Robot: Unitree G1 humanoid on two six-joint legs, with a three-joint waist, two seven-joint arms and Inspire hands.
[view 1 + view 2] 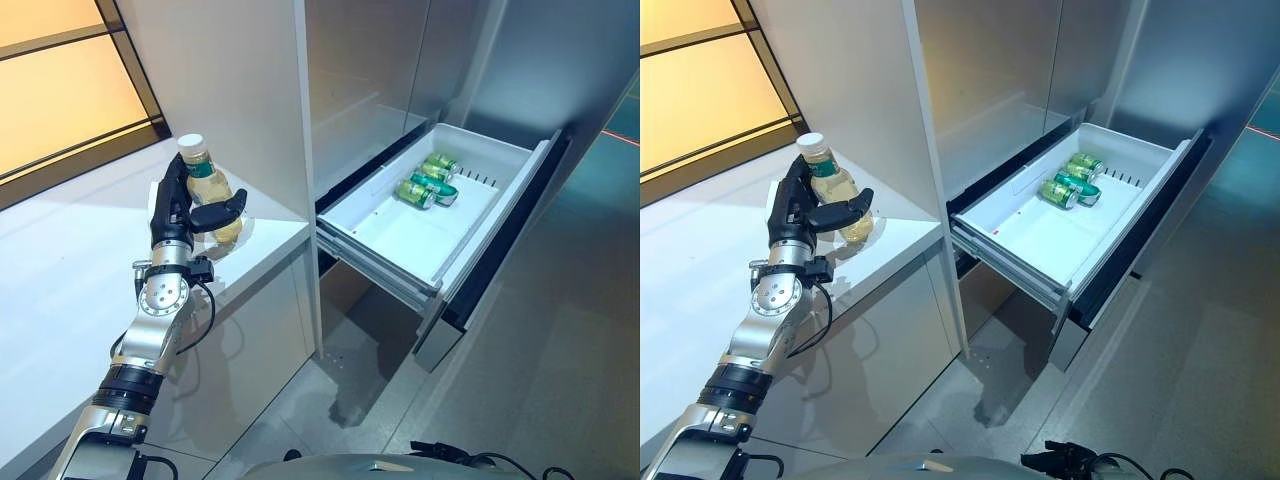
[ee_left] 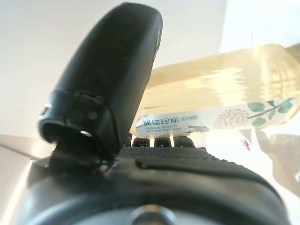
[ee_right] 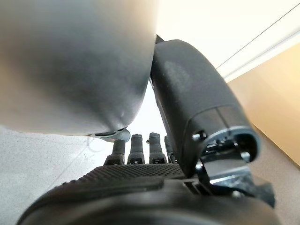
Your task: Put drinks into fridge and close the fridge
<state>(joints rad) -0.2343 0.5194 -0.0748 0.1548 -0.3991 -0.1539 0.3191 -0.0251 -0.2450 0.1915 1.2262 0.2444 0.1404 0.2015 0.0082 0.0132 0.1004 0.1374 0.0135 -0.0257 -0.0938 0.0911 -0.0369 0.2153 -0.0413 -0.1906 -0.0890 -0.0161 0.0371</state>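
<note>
Where the white counter [image 1: 90,270] meets the tall white cabinet side [image 1: 235,90], the left hand [image 1: 178,212] is open around a bottle [image 1: 212,186] of pale yellow drink with a white cap. The bottle stands upright near the counter's front right corner, close to the cabinet side. The thumb crosses the bottle's front and the fingers sit behind it; the left wrist view shows the thumb [image 2: 117,89] against the label, but the hand is not yet closed on the bottle. To the right, the fridge drawer [image 1: 380,215] is pulled fully out over the grey floor [image 1: 560,340]. 3 green cans [image 1: 430,182] lie on their sides toward its far right corner, leaving most of the white drawer bottom bare. The right hand [image 3: 140,150] shows in its own wrist view and at the bottom edge of both eye views, fingers extended and holding nothing.
</note>
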